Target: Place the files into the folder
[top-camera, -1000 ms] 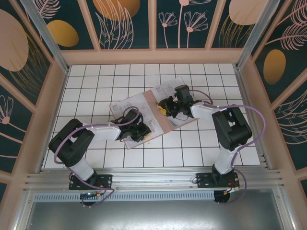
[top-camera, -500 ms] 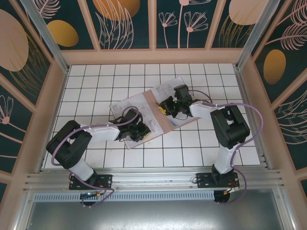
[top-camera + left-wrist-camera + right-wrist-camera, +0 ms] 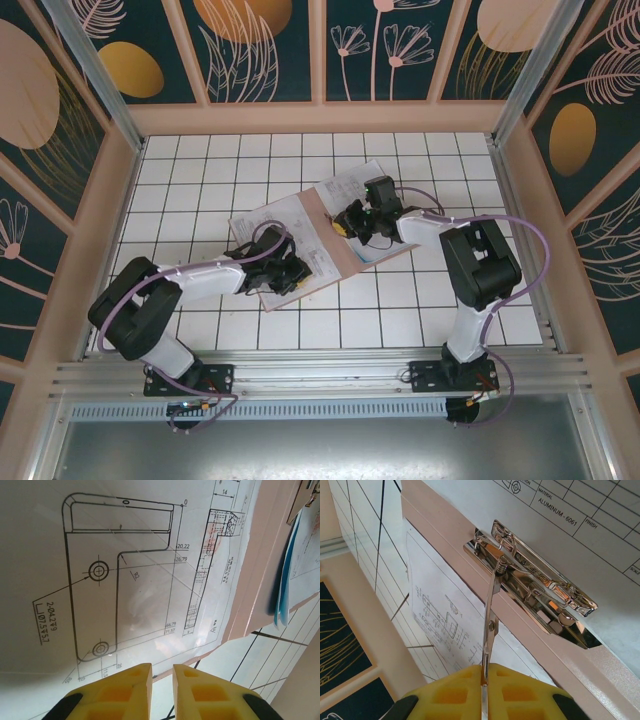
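folder (image 3: 442, 537), open: printed sheet (image 3: 140, 580) laid inside (teal sheet (image 3: 286, 587) beside), unclamped; right gripper (image 3: 484, 680) pinches clip lever (image 3: 490, 625); left gripper (image 3: 161, 677): hold unclear.

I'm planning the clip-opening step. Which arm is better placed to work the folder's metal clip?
Right. The right gripper is shut on the lever of the metal clip. The left gripper sits at the printed sheet's edge, away from it.

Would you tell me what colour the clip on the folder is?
The clip is shiny silver, clearest in the right wrist view.
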Available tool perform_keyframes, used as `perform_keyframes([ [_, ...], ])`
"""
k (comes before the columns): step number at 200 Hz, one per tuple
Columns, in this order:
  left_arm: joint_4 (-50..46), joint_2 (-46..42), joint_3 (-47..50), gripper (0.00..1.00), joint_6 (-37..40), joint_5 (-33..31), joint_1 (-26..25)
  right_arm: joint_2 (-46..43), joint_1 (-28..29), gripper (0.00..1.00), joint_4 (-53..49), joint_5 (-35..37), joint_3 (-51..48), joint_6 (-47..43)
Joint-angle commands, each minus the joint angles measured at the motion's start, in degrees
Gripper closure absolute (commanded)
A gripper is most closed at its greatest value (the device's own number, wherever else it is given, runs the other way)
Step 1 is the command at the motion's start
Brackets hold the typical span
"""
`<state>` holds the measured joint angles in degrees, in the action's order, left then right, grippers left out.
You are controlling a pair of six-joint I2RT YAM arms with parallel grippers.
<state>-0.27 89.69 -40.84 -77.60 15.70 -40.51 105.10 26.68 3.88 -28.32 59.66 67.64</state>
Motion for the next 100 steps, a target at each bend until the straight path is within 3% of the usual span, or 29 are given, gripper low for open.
perform_keyframes([
  [1, -2.8, -1.7, 1.0, 0.8, 0.7, -1.3, -0.2, 0.5, -0.4, 0.89, -1.0, 0.9, 0.8, -0.9],
  [100, -3.2, -4.0, 5.3, 0.79, 0.8, -1.9, 0.2, -0.1, -1.0, 0.96, 0.6, -0.1, -2.8, -0.5],
])
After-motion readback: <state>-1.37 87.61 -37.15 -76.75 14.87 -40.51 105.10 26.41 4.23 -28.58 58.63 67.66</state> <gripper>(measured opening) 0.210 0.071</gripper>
